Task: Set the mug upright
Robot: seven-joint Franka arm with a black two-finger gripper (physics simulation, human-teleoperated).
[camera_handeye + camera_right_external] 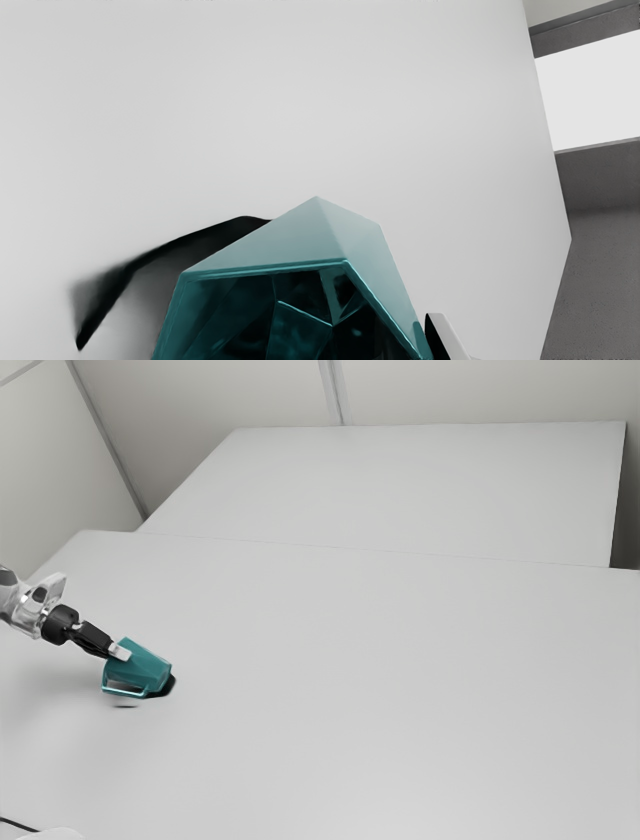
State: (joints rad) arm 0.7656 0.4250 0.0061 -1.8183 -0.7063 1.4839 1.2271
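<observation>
The gripper (118,651) reaches down from the exterior view's left, its end against the open-end side of the teal mug (147,665). The mug is tilted over, its mouth toward the gripper and its base toward the exterior view's lower right. Its handle (126,691) is low, toward the viewer, with a small shadow below it. In the wrist view the faceted mug (295,245) faces the camera with its dark hollow inside, and part of the gripper (447,337) is beside its outer wall. The mug hides the rest of the grip.
A broad pale table (380,680) lies under the mug, with a second pale surface (420,490) behind it. A white object (52,833) and a dark cable (18,824) are at the exterior view's lower left corner. A table edge runs beyond the mug in the wrist view.
</observation>
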